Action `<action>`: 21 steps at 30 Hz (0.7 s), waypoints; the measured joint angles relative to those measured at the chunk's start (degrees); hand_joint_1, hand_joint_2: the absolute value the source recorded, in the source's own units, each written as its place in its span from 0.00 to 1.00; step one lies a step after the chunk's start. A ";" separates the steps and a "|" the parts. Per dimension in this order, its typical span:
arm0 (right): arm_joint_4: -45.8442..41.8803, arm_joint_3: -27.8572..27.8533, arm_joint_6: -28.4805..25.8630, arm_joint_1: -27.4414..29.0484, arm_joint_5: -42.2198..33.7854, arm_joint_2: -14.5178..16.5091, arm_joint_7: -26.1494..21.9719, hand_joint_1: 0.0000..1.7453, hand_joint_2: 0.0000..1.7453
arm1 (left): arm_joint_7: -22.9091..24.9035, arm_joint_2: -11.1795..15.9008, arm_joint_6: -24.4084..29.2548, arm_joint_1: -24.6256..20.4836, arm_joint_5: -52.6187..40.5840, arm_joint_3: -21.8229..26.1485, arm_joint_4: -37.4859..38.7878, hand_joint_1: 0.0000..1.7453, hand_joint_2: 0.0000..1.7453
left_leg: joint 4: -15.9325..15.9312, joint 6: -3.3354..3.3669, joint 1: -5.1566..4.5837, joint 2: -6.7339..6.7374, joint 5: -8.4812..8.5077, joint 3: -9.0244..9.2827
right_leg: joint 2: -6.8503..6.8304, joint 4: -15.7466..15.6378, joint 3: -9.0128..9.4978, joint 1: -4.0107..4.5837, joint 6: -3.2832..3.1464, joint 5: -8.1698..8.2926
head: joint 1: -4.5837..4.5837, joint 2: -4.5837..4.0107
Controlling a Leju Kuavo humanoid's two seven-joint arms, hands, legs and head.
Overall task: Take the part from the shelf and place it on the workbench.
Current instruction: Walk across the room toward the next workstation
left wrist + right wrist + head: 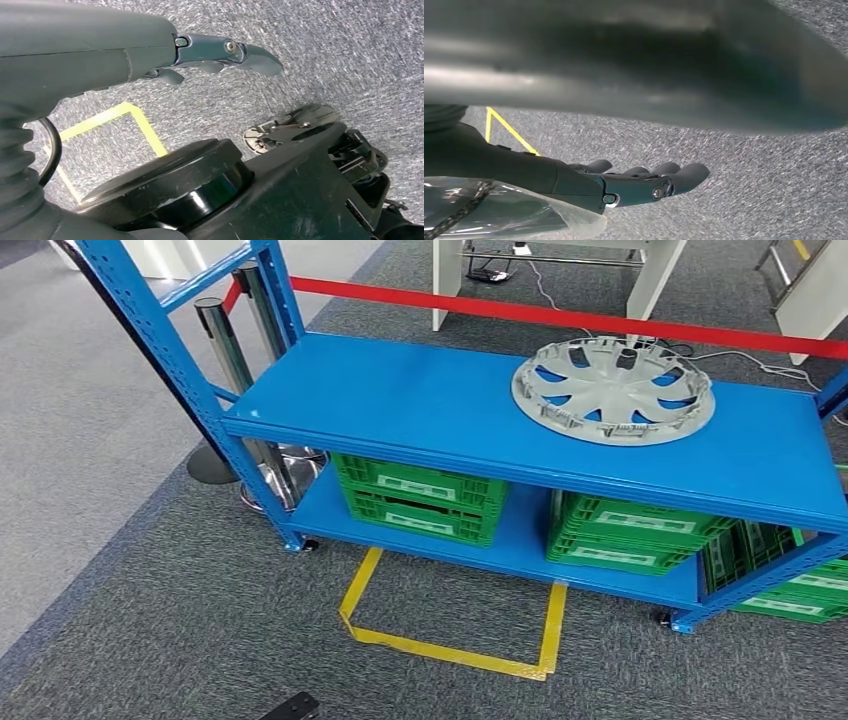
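The part is a silver-grey wheel cover [612, 389] lying flat on the upper board of a blue shelf [420, 405], toward its right end. My left hand [220, 55] hangs over grey carpet in the left wrist view, its fingers stretched out and holding nothing. In the right wrist view my right hand [644, 182] also hangs above the carpet with its fingers extended and nothing in them. Both hands are far from the wheel cover.
Green crates [420, 498] [630, 532] sit on the shelf's lower board. A yellow tape square [450, 625] marks the carpet in front of the shelf. A red barrier belt [560, 315] on chrome posts [225, 340] runs behind it. White table legs [450, 280] stand beyond.
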 joint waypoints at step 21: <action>-0.01 -0.52 0.45 -0.32 -0.23 -0.28 -0.67 0.00 0.00 | -0.06 -0.19 -0.15 -0.19 0.07 0.07 0.00 0.00 1.00 | 16.37 -2.44 0.78 2.05 -9.15 -6.04 | 0.33 0.74 -1.20 0.26 -2.59 0.42 | -0.21 0.00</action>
